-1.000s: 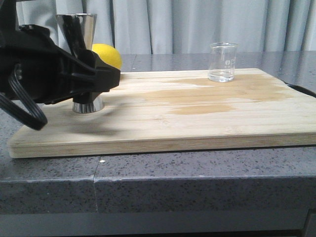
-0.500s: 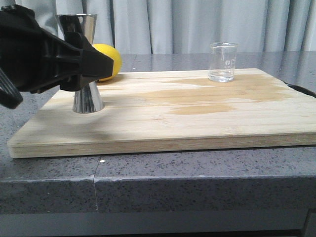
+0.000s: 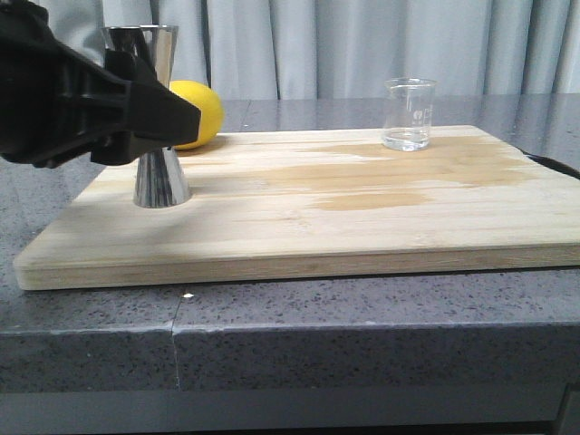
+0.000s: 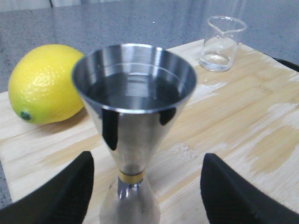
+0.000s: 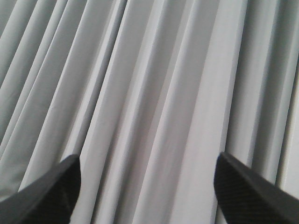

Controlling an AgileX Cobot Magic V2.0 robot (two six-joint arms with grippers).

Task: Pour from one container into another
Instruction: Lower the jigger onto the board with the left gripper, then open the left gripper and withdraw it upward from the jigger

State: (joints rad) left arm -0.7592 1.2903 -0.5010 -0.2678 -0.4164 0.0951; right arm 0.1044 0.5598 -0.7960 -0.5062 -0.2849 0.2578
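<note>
Jigger [image 4: 135, 135] stands upright between the released left end effector [image 4: 145, 186] fingers, lemon [image 4: 44, 84] just beside; beaker [image 3: 409, 113] well apart.

Grey speckled counter [image 3: 362, 340] is carrying my wooden board [image 3: 317, 227]; jigger [image 3: 156, 118], beaker [image 3: 409, 113] are sitting on it, lemon [image 3: 195, 113] lying at its back-left edge.

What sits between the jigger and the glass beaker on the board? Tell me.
Nothing: in the front view the stretch of cutting board between the jigger and the glass beaker is bare wood with darker stains. The lemon lies behind the jigger.
</note>
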